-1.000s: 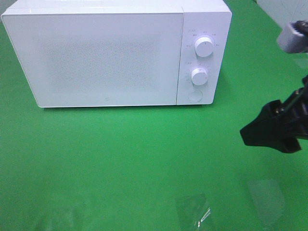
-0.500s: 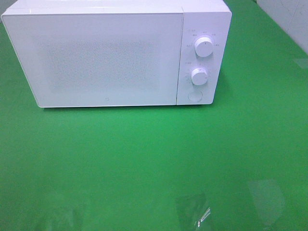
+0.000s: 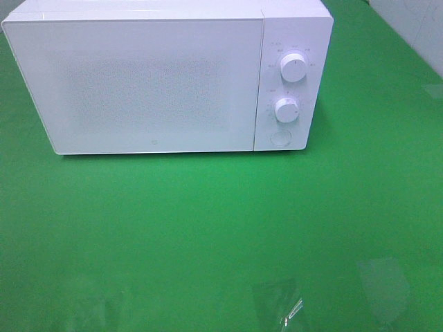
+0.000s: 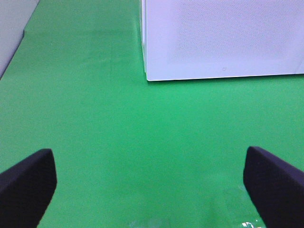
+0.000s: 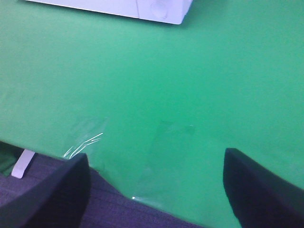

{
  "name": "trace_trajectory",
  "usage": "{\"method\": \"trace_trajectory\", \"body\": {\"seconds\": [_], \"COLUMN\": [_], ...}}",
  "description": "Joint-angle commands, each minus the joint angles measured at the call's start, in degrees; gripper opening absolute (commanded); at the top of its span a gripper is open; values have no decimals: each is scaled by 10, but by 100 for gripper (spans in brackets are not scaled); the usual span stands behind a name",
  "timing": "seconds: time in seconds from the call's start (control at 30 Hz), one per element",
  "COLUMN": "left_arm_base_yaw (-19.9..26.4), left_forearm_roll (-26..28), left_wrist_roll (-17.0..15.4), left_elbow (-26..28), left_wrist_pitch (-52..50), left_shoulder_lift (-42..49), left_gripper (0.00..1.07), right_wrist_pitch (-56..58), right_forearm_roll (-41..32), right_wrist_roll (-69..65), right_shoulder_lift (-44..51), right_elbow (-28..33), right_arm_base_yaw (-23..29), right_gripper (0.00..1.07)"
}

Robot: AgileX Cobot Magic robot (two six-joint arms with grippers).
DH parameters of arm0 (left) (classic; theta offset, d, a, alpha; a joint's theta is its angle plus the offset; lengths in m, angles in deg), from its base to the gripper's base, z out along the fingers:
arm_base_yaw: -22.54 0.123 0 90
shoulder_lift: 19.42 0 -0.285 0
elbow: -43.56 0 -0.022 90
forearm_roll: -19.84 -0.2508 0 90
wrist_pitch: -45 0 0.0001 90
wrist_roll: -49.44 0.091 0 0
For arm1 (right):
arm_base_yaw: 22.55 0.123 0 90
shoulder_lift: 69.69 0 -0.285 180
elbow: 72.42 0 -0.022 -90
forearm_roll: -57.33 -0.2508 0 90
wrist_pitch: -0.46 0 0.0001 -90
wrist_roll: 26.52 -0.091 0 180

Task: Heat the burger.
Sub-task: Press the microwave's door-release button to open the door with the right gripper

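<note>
left gripper (image 4: 149, 190) is hovering w/ jaws spread fully wide; right gripper (image 5: 154, 190) is hovering too, jaws open & gripping nothing, both tilting fwd & down

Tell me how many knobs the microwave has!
2. The upper knob sits high on the right panel of the microwave; the lower knob is just below it, above a round button.

The right gripper (image 5: 156, 157) hangs above the green cloth (image 5: 199, 71), its dark fingers (image 5: 64, 190) spread wide. The white microwave (image 5: 118, 5) sits well beyond. A shiny clear patch (image 5: 88, 135) lies near the cloth's edge.
</note>
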Motion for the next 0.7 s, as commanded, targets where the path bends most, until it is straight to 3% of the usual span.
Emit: {"method": "trace_trajectory", "body": {"seconds": [0.03,0.27,0.3,0.7], "left_arm_base_yaw": [0,0,0,0], "left_forearm_roll": [2,2,2,2], "left_wrist_roll": [-1,-1,-1,-1], "left_elbow": [-2,-2,-2,-2], "left_wrist_pitch": [-6,-6,-6,-6], "left_shoulder_lift": [14,14,13,11], "left_gripper": [100,100,100,100], "right_wrist_pitch": [2,-28,-34,-34], "right_forearm_roll": [5,5,2,1], "right_wrist_roll": [-6,-6,-5,-6], "right_shoulder_lift": [50,103,122,122], "right_elbow": [5,20,26,26], "right_arm_base_yaw": [-62,-108,-136,-143], "right_gripper": [76,76,76,76]}}
